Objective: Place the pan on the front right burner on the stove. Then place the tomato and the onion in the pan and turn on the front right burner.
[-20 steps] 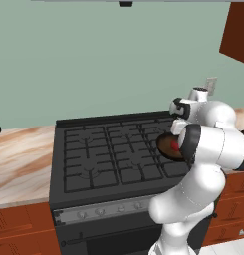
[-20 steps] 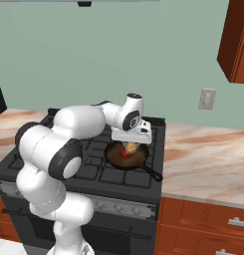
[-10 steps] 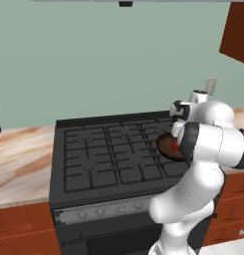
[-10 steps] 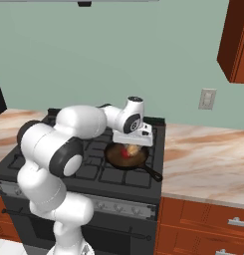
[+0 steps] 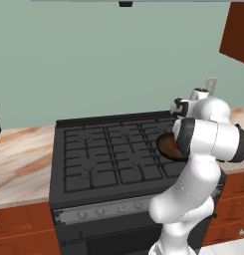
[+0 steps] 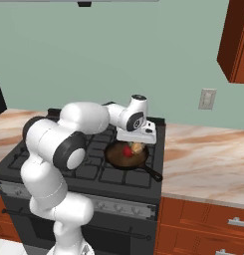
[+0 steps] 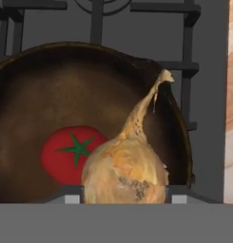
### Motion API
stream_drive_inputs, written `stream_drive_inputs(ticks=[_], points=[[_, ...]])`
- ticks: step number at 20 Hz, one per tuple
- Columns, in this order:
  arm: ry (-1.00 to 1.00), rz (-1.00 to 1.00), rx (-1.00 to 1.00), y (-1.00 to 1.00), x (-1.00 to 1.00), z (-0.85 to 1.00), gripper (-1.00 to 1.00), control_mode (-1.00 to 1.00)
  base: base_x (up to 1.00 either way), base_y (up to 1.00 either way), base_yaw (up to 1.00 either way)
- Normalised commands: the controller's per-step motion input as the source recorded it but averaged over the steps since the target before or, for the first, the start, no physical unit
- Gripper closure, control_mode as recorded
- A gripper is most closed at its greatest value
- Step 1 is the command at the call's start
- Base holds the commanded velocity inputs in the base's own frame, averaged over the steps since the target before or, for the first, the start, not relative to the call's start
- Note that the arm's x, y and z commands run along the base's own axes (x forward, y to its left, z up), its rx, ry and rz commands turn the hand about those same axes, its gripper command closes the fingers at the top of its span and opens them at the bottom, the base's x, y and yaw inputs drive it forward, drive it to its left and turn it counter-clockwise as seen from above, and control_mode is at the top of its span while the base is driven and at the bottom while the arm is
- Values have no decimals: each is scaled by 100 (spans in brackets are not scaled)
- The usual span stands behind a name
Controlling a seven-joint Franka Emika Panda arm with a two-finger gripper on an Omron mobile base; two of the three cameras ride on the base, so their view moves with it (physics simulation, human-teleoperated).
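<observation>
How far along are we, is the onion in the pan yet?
Done: the pan sits on the front right burner with the tomato inside. In hand: the gripper holds the onion just over the pan, not yet let go. Left: release it, then turn the burner on.

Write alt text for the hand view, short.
Close-up from the hand camera: a tan onion with a long pointed tip fills the lower centre, between the gripper fingers, in front of a red tomato lying in the brown pan. The pan sits on the stove, black grates behind it.
</observation>
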Motion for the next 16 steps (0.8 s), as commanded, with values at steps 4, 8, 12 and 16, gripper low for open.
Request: stream_drive_inputs(ticks=[4, 8, 12, 16], points=[[0, 0, 0, 0, 17, -19, 100, -100, 0, 0, 0], [1, 0, 0, 0, 3, -24, 100, -100, 0, 0, 0], [4, 0, 0, 0, -1, -27, 100, -100, 0, 0, 0], [2, 0, 0, 12, -28, -14, 100, -100, 0, 0, 0]])
